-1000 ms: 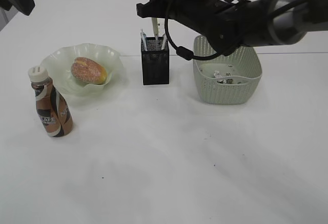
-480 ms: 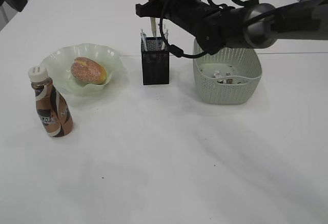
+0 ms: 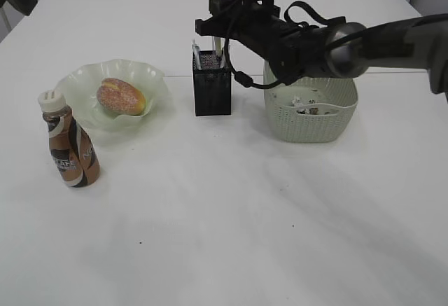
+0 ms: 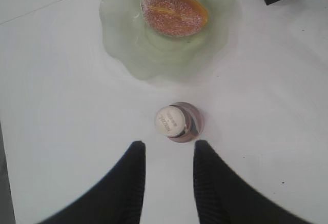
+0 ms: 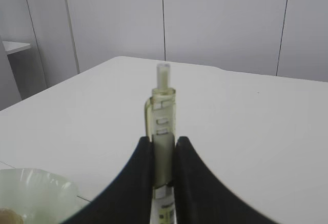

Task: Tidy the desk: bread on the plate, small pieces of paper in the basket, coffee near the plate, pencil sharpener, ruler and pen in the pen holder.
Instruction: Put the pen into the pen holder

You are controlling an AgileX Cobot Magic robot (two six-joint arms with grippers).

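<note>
Step in hand: the pen (image 5: 163, 131) is being put into the pen holder (image 3: 211, 82); by my reading this is among the last items, as the rest already looks sorted.
Right pincer (image 5: 163, 155): clamped on the pen, both jaws tight against its barrel, cap end standing up out of the grip.
Pen's long axis: close to upright, running top to bottom between the jaws; in the exterior view the pen (image 3: 213, 1) shows pale above the pen holder's mouth.
Pen holder from the pincer: directly below, slightly toward the camera; other slim items already stand inside it, so the free gap is narrow.
What the move turns on: keeping the pen vertical and its lower tip over the open mesh mouth, not the rim. The tip itself is hidden behind the arm, so whether it has entered I cannot tell.
Nearer arm: the right one, reaching across the middle; the left is well apart.
Left pincer (image 4: 169, 175): jaws apart and empty, hovering above the coffee (image 4: 178, 122), which stands upright near the plate (image 3: 73, 82).
Bread (image 3: 120, 96): lying on the plate.
Basket (image 3: 311, 120): just right of the pen holder, with small pieces of paper (image 3: 302, 103) inside.
Risk: a tilt could catch the rim or tip the light holder on the worktop (image 3: 245, 236).
</note>
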